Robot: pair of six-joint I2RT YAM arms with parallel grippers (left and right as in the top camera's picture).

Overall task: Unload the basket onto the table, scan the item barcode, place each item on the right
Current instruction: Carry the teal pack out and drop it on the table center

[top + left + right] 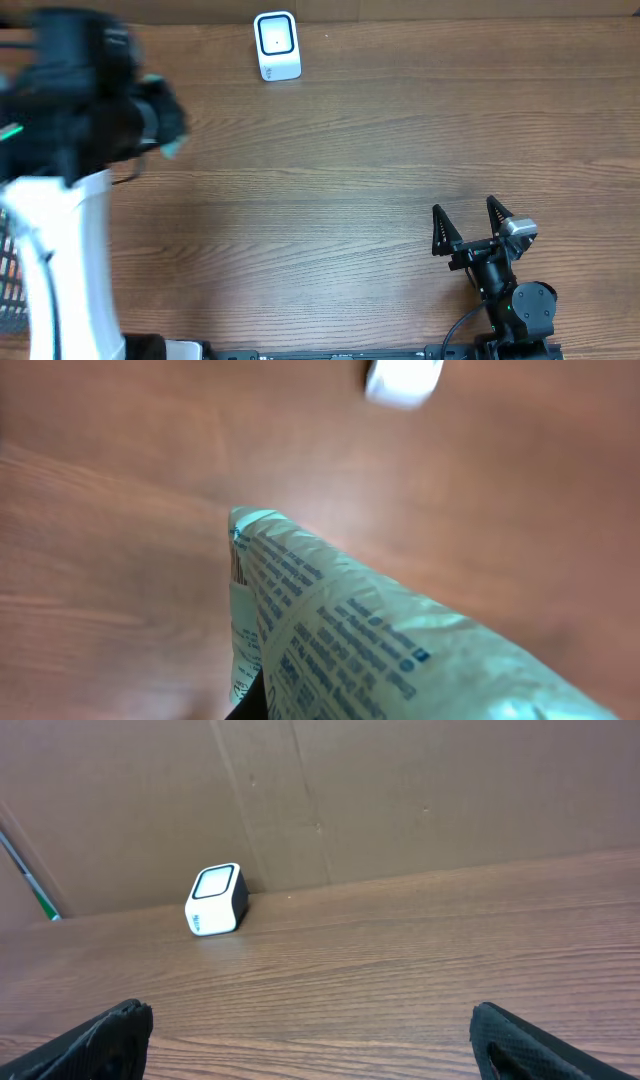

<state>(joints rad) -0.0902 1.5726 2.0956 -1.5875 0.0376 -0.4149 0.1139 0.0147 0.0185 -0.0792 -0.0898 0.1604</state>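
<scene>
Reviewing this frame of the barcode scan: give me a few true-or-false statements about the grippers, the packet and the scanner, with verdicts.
1. The right gripper is open and holds nothing. True.
2. The barcode scanner sits in the middle of the table. False: it stands near the far edge, in front of the cardboard wall.
3. The left gripper is shut on a pale green printed packet. True.
4. The packet rests on the scanner. False: it is held apart from the scanner, off towards the table's left side.
</scene>
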